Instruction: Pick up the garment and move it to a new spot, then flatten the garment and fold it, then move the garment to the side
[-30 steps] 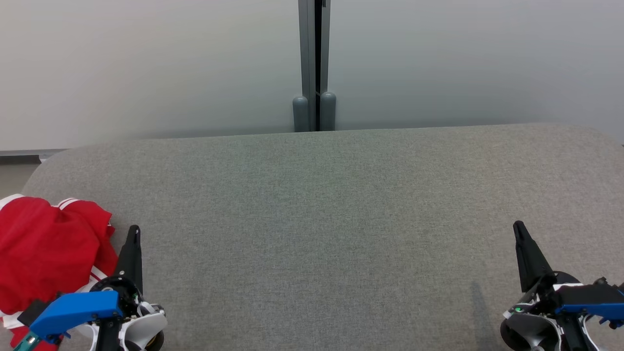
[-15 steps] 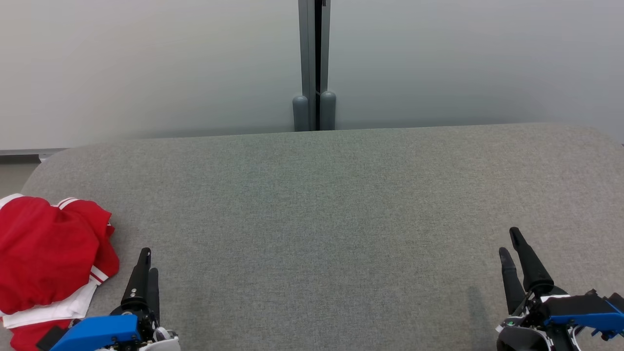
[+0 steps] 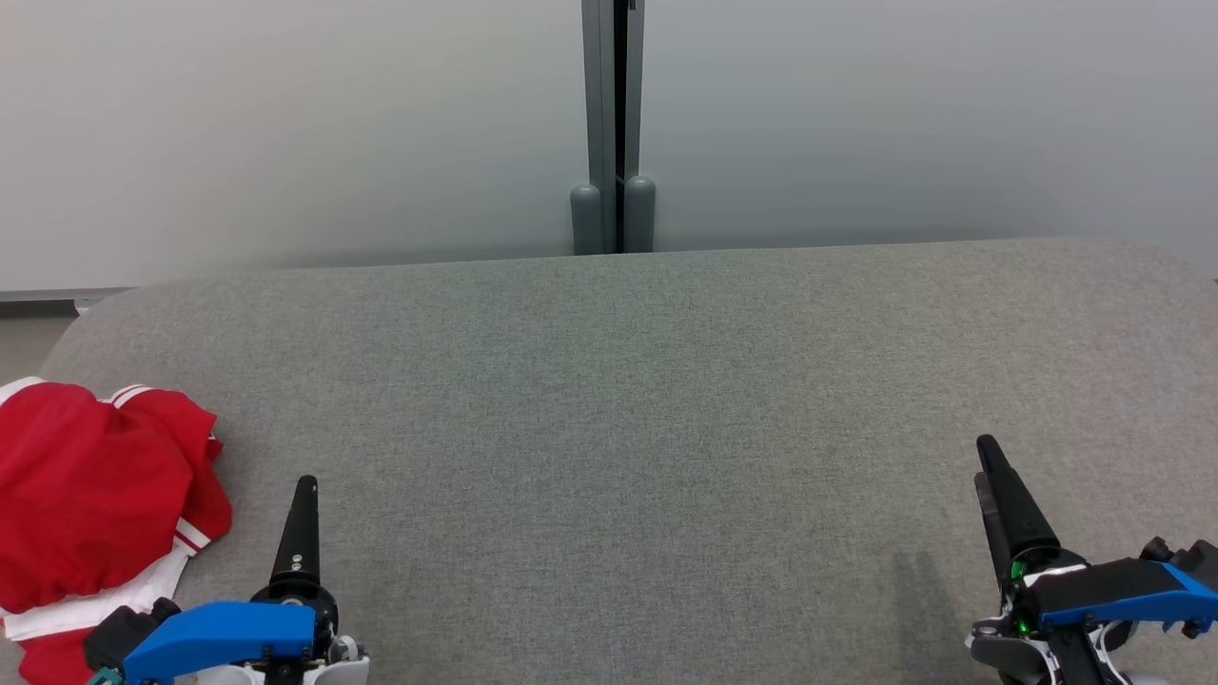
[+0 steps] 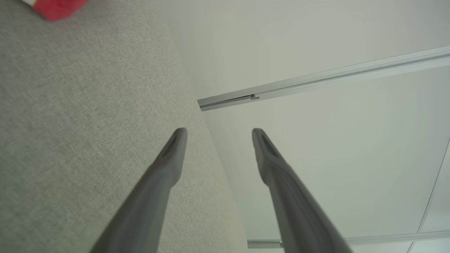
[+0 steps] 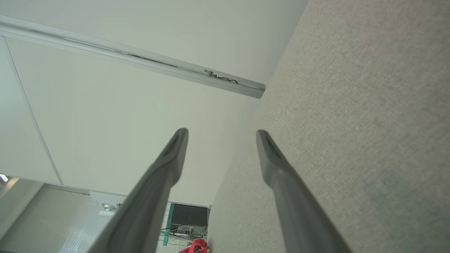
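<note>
Over counter [image 3: 618,400] near edge: left claw [image 4: 218,135] and right claw [image 5: 221,135], shut a second ago, now spread wide, empty. Beside left claw, at near left corner: crumpled red-and-white garment [image 3: 90,495], untouched; seemingly readied for pick-up.

Red garment [image 3: 90,495] with white stripes; grey table [image 3: 618,400].

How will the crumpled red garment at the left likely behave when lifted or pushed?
Probably floppy: the red garment lies bunched in soft folds, so it should drape from a pinch. Likely light: thin cloth. Pushed, it would probably bunch on the textured grey surface.
</note>
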Robot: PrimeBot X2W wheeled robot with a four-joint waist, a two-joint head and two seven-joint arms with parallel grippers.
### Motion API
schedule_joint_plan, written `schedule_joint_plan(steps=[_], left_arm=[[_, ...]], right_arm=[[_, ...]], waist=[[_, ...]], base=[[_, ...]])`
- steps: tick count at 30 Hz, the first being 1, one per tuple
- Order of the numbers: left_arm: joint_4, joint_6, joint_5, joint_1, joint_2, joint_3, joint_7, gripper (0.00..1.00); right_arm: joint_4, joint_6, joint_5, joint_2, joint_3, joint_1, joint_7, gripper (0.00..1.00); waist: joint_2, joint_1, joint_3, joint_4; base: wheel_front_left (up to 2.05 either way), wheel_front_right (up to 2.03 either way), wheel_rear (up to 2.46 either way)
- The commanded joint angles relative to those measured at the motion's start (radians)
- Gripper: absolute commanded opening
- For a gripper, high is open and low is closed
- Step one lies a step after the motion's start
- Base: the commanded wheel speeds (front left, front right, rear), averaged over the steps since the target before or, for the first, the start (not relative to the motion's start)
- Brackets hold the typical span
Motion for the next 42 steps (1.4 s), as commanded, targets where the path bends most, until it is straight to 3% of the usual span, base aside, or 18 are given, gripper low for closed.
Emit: schedule_joint_plan(steps=[1,12,42], left_arm=[[-0.006,-0.001,0.050,-0.033,0.008,-0.012,-0.013,1.00],[-0.003,0.024,0.245,-0.035,0.009,-0.037,-0.052,1.00],[0.017,0.195,0.789,-0.033,0.012,-0.102,-0.148,1.00]], right_arm=[[-0.014,0.001,-0.045,-0.021,0.016,-0.036,-0.014,1.00],[-0.018,0.001,-0.219,-0.035,0.026,-0.037,-0.053,1.00],[0.021,0.002,-0.747,-0.024,-0.033,-0.025,-0.149,1.00]], waist=[[0.0000,0.0000,0.000,0.000],[0.0000,0.0000,0.002,0.001],[0.0000,0.0000,0.002,-0.001]], base=[[0.00,0.00,0.00],[0.00,0.00,0.00],[0.00,0.00,0.00]])
